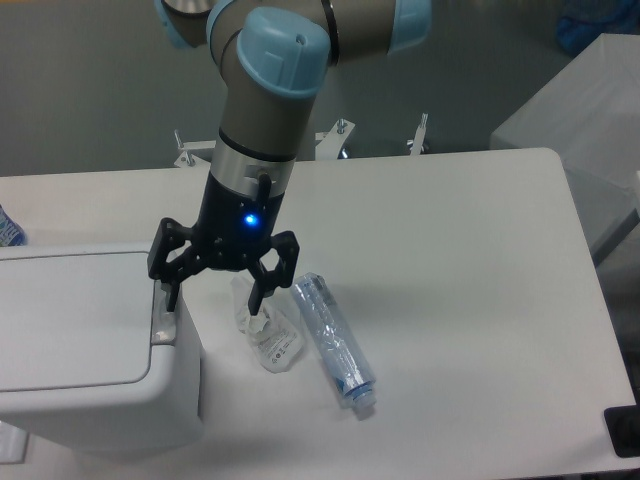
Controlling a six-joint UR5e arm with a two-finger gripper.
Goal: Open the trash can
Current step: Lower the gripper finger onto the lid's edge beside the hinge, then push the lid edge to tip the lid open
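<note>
Below my spread, empty gripper (pixel 213 293), left finger (pixel 172 292) meets the trash can (pixel 90 350) button strip (pixel 162 318); lid extends leftward.

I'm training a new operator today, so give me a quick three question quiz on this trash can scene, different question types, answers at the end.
1. True or false: the lid of the trash can is down flat.
2. Which item lies closer to the trash can: A) the clear bottle, B) the small clear bag?
3. Fill in: the end effector has its fingers spread, one finger right above the grey ______ on the can's rim.

Key: 1 true. 2 B. 3 push-button strip.
</note>
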